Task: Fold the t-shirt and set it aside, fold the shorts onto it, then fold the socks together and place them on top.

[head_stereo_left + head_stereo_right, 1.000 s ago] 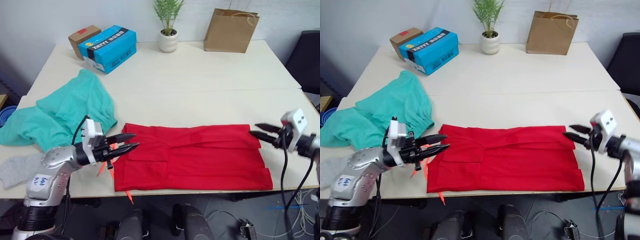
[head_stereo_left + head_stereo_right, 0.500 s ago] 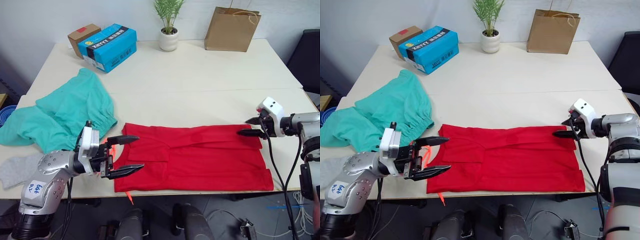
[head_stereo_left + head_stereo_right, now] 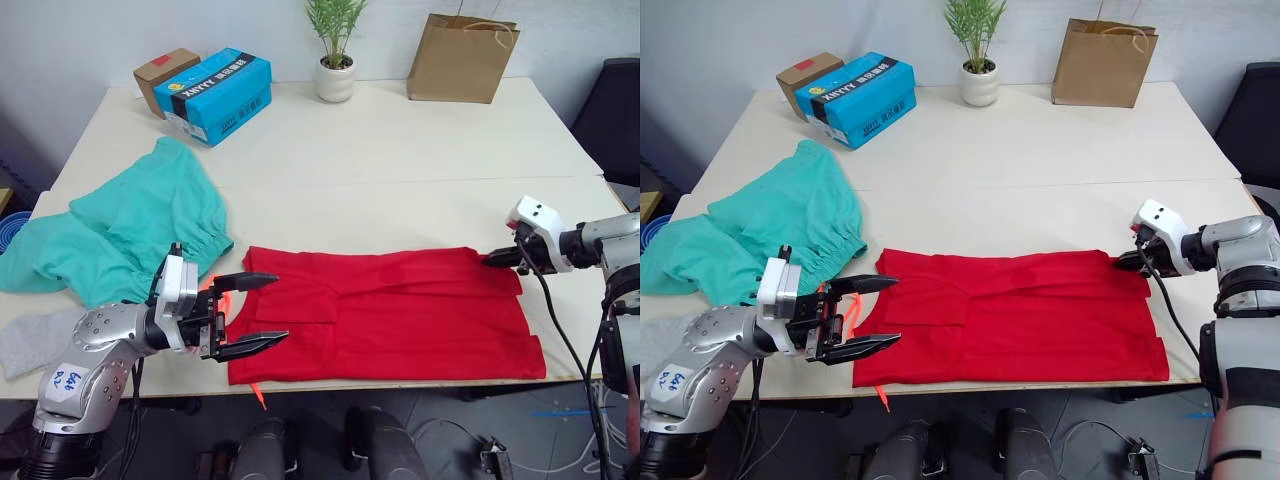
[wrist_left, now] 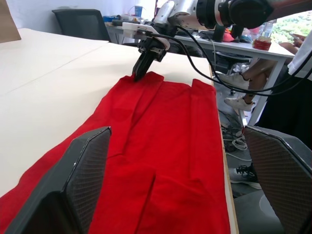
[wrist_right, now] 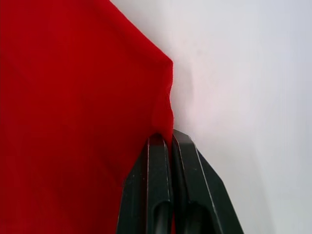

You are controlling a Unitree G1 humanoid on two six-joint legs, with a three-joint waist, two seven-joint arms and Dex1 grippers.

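Head stereo pair looks down over table (image 3: 420, 150); wrist cams close, probably sharing t-shirt (image 4: 161, 141).

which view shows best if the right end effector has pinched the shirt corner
The right wrist view: the right end effector is shut on the shirt edge, close up. The left wrist view shows it from afar at the corner; the eye views show it at the far right corner, fingers too small to judge.

Pale tabletop (image 3: 400, 150) running wide, blue printed box (image 3: 213, 95) at its far left corner, small brown cardboard box (image 3: 166, 72) touching behind it; potted green plant (image 3: 336, 50) in white pot at the far edge, brown paper bag (image 3: 461, 60) upright to its right; dark chair (image 3: 615, 115) past the right edge
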